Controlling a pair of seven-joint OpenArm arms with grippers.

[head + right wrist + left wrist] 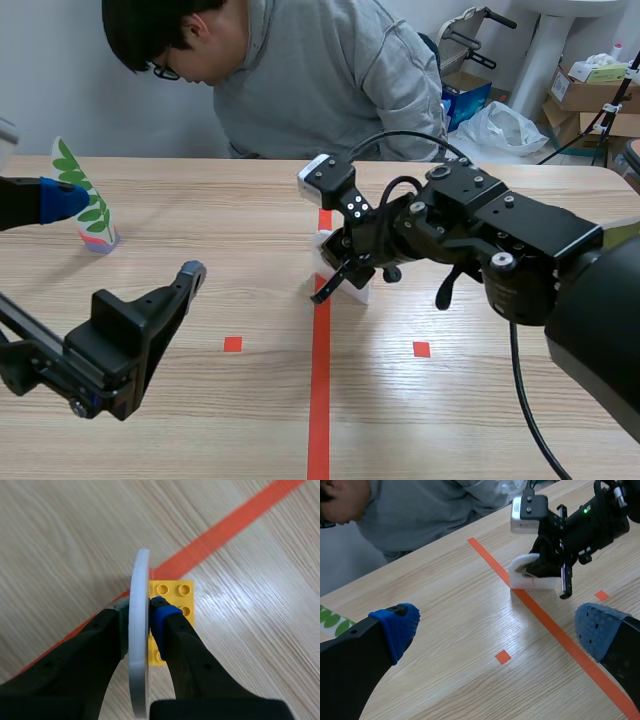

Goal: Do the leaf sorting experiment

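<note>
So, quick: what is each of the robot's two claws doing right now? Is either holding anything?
Left gripper: open, holding nothing.
Right gripper: closed on the white card, which has a yellow brick at its foot.

Wooden table (230, 225), upright leaf card (86, 197), yellow brick (173, 593) beside tape line (319, 400)
</note>
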